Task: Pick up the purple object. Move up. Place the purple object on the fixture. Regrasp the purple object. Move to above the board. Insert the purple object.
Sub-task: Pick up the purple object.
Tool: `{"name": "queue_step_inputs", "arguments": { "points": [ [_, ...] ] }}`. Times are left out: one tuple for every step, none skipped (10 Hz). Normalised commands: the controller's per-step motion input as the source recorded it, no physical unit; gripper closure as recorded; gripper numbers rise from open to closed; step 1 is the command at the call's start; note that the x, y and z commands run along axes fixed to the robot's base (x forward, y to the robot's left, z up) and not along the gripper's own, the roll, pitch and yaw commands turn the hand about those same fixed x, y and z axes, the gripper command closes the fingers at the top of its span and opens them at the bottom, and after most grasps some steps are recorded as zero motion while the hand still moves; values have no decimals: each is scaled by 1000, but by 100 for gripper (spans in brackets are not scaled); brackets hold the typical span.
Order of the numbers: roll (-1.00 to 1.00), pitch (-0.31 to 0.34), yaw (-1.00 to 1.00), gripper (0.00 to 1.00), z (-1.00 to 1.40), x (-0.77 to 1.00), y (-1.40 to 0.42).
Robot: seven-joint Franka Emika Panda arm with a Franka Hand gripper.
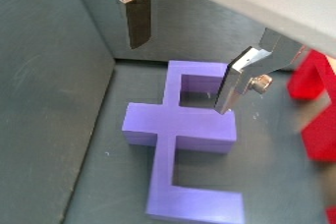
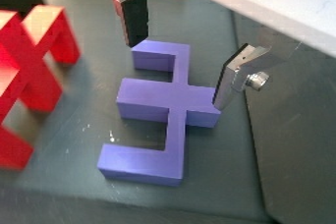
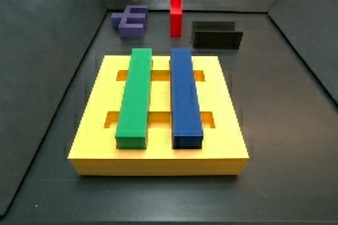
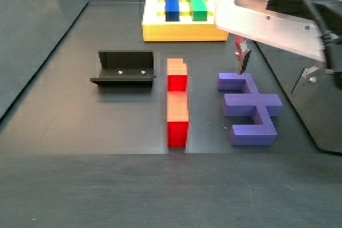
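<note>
Both wrist views show the gripper [image 1: 184, 59] spread wide, straddling the purple block [image 1: 184, 140] lying on the floor, at three o'clock from the red bar [image 4: 175, 102]. One finger [image 2: 234, 79] sits close, so closing off-center could nudge it askew.

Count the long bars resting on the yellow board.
2: a green bar and a blue bar, side by side on the board. The open end effector hovers over the purple object.

Dark grey floor [image 4: 80, 92] with four pieces resting on it; the gripper [image 4: 274, 60] hung open above.

In a side view, the fixture [image 4: 122, 69] sat at 9 o'clock, red bar [image 4: 177, 102] at centre, purple object [image 4: 250, 107] at 3 o'clock, board [image 4: 183, 30] at 12 o'clock.
</note>
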Motion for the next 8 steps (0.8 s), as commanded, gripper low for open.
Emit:
{"name": "queue_step_inputs", "arguments": {
  "points": [
    [-166, -137, -849, 0, -171, -26, -166],
    [-194, -177, -837, 0, -180, -51, -151],
    [-240, -220, -877, 0, -186, -74, -54],
    [-246, -221, -874, 0, -191, -86, -51],
    [-276, -247, -829, 0, -251, -160, -46],
    [-300, -267, -794, 0, -303, -200, -43],
    [-293, -283, -754, 0, -306, -223, -46],
    [-281, -280, -749, 0, -286, -226, -37]
  ]
}}
